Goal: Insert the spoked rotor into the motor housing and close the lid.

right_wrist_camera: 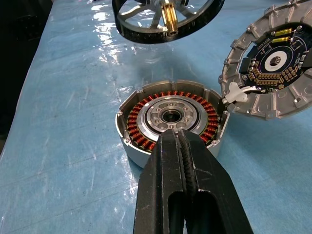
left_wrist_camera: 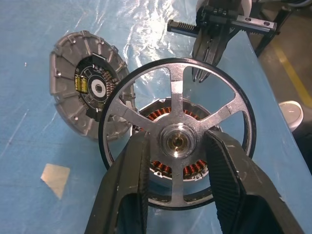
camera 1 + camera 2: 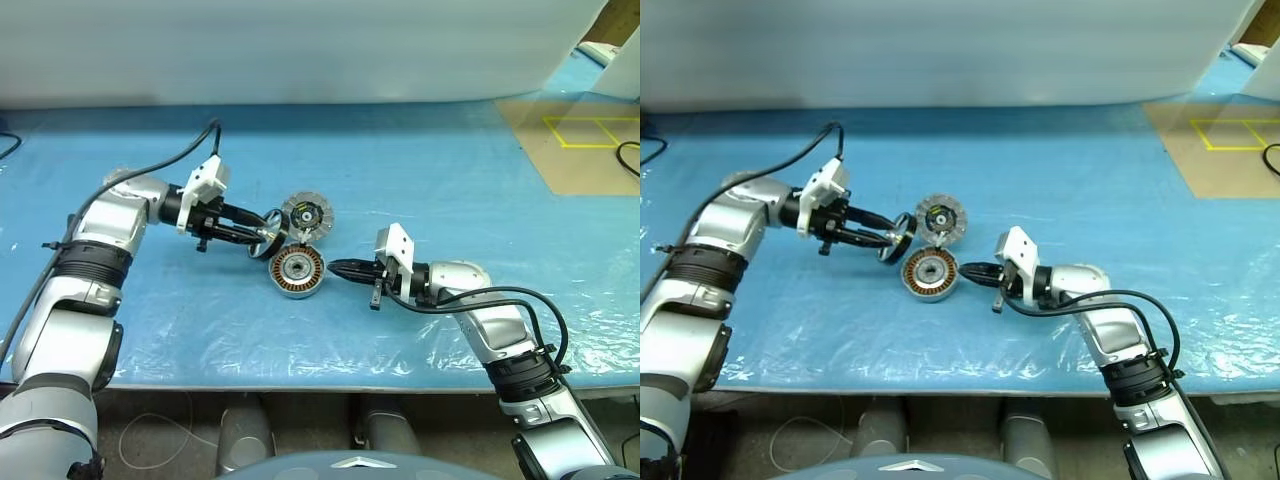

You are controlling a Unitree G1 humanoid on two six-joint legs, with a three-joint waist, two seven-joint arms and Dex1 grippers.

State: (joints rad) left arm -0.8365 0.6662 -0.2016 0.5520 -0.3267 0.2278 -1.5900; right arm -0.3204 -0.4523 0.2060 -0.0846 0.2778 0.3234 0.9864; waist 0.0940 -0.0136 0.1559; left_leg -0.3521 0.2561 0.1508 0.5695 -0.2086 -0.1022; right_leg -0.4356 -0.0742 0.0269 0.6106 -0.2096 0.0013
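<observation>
- On the blue plastic-covered table [image 3: 420, 180], centre, lies the motor housing [image 3: 297, 271], a shallow round silver-grey case with its ring of copper-brown windings around a metal hub facing up.
- Hinged to the housing's far-right edge, the lid [image 3: 306, 215], a round silver-grey ribbed disc with a dark centre, stands tilted open; the housing mouth is unobstructed.
- Left gripper [image 3: 268, 233], two black fingers, is clamped on the spoked rotor [image 2: 177, 140], a dark-rimmed wheel with silvery spokes and a brass-coloured hub; the fingers grip at the hub between spokes.
- Rotor position: held off the table, just left of and above the housing, tilted on edge rather than flat. Not yet seated.
- Right gripper [image 3: 336, 267] has its fingers pressed together with nothing between them; its tip sits at the housing's right rim, and contact cannot be confirmed.
- Step in hand, by judgement: carrying the rotor to the housing; insertion not begun, lid closing outstanding.
- Next move calls for levelling the rotor, centring its hub shaft over the housing's central bore, then lowering straight down.
- Risk noted: a tilted entry may catch the rim on the windings or housing wall; the right gripper is well placed to steady the case.
</observation>
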